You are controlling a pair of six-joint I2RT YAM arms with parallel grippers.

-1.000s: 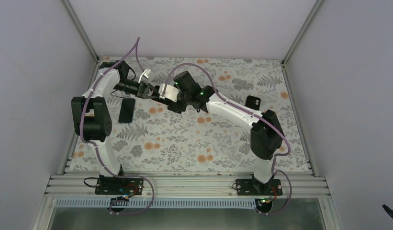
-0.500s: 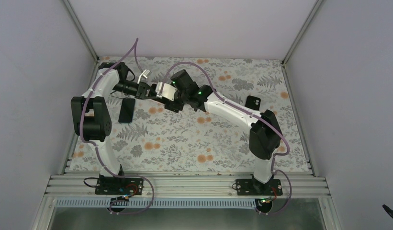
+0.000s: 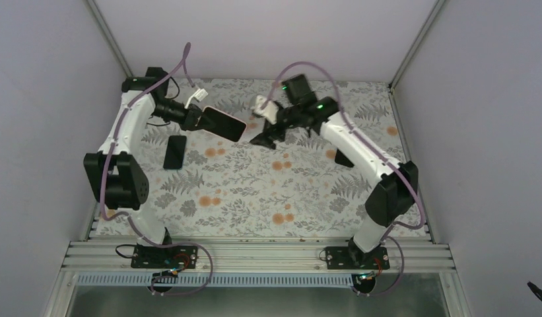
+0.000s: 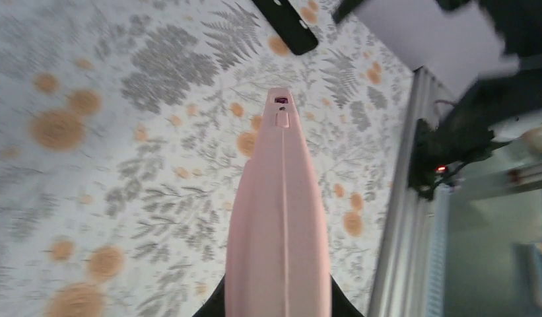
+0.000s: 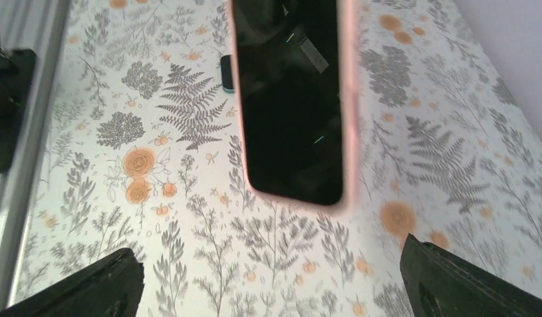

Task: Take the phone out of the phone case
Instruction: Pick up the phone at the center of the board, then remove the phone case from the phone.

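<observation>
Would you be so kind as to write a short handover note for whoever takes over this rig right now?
Left pincer: shut on one end of the phone case, holding it in the air above the table.
Right pincer: open and empty, facing the case's free end without touching it.
Phone: seated in the case, with the pink rim all around its screen.
A bare black phone lies on the table below the left arm; it is not part of the job.
Done: case lifted and presented.
Left: get the phone out of the case.
</observation>
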